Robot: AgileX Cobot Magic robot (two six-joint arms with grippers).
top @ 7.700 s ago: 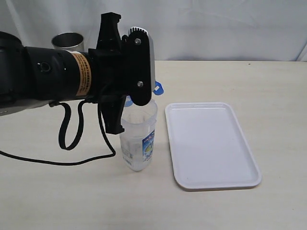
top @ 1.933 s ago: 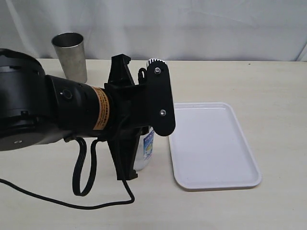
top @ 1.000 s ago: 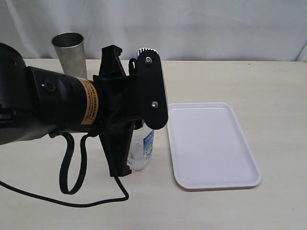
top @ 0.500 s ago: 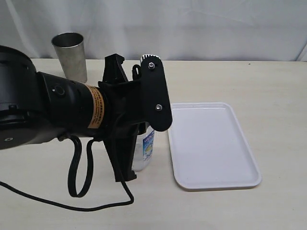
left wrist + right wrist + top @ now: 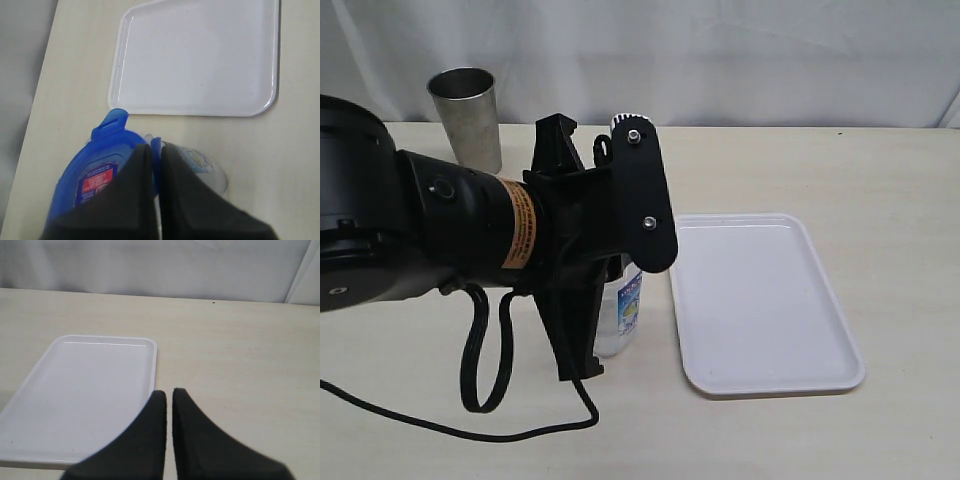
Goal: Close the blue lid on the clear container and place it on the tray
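Black left arm is blocking most of the clear container in the exterior view, with a steel cup standing behind. From the left wrist, the left gripper, jaws closed, is pinching a thin part of the blue lid on the container, with the tray just beyond. From the right wrist, the right gripper, closed and empty, is hovering near the tray.
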